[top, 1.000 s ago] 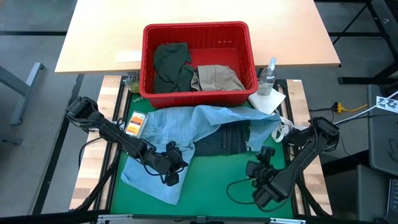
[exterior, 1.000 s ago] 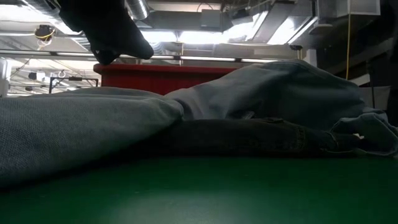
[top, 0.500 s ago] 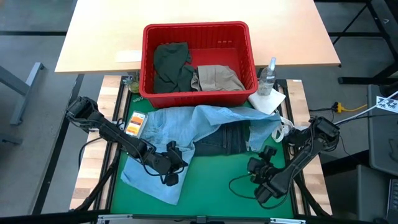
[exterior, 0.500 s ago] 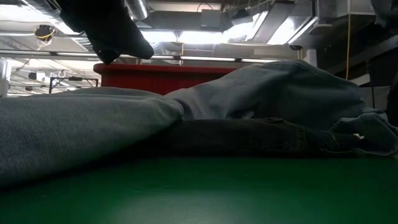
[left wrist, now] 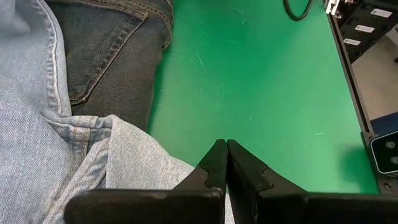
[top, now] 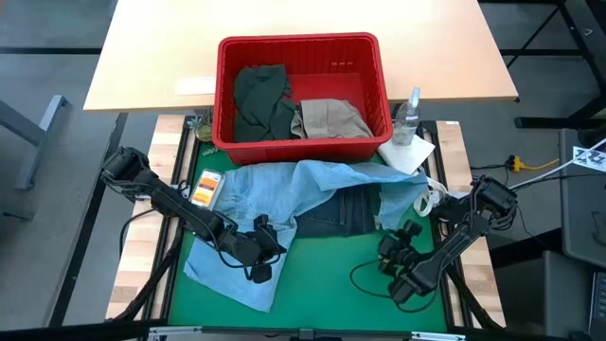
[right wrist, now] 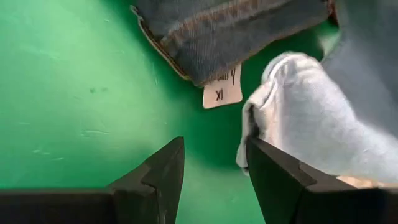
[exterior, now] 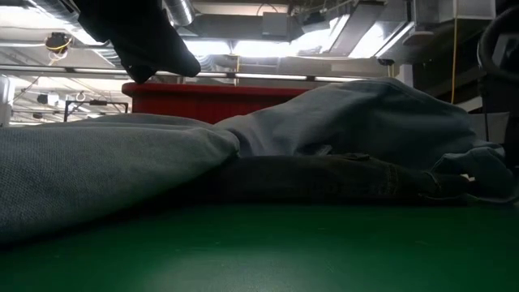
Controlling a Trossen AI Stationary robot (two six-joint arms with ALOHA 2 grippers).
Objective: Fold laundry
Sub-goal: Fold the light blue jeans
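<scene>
Crowding the green mat point(top: 322, 275), light blue denim point(top: 275, 194) overlaps dark navy jeans point(top: 346, 213); left fingers point(left wrist: 222, 163) pressed together, right fingers point(right wrist: 166, 167) spread.

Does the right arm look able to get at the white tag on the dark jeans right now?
Probably yes. The right gripper is open just short of the white tag at the dark jeans hem, with bare green mat between; only a light denim fold crowds one finger.

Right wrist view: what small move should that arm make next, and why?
Probably ease the right end effector forward onto the dark navy jeans hem. It hangs open over bare green mat, short of the hem with its white tag, and holds nothing. The left end effector sits shut beside the light blue denim.
</scene>
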